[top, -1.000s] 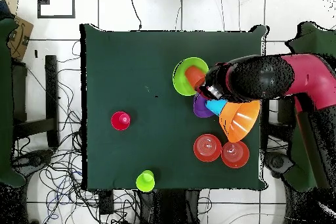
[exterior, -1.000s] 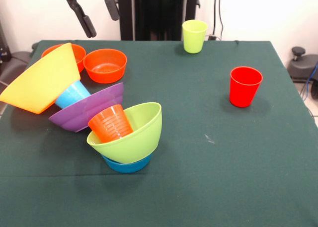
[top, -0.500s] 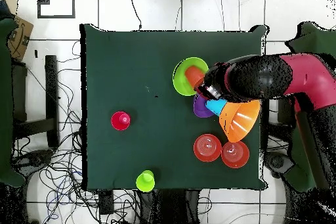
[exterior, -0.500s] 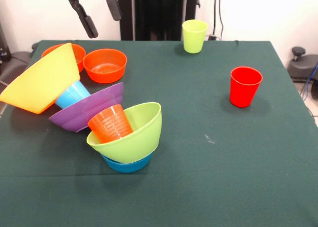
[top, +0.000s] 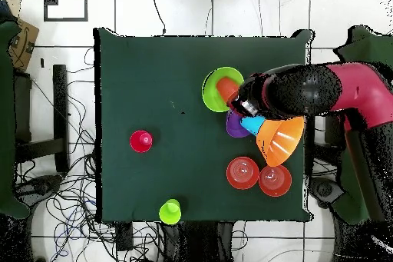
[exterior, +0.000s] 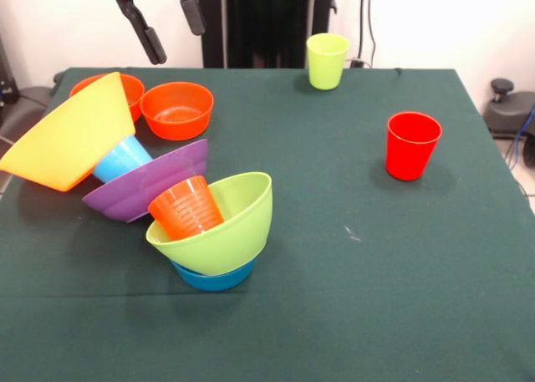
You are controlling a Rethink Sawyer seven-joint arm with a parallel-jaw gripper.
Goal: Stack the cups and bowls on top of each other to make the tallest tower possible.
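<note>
My gripper (exterior: 170, 27) hangs open and empty at the top left, above the two small orange bowls (exterior: 176, 110) (exterior: 125, 89). The tower has toppled: the lime green bowl (exterior: 226, 227) sits tilted on the small blue bowl (exterior: 213, 277), with the orange cup (exterior: 185, 206) lying in it. Beside it the purple bowl (exterior: 146, 181), light blue cup (exterior: 121, 158) and yellow bowl (exterior: 71, 135) lie tipped over in a row. The yellow-green cup (exterior: 326, 60) and red cup (exterior: 412, 145) stand upright apart. From overhead the arm (top: 307, 90) covers part of the purple bowl (top: 234, 127).
The green table (exterior: 359, 265) ends at the right near a black caster (exterior: 501, 88). Cables (top: 69, 197) lie on the floor beside the table in the overhead view.
The gripper has not shifted; the cups and bowls have not moved.
</note>
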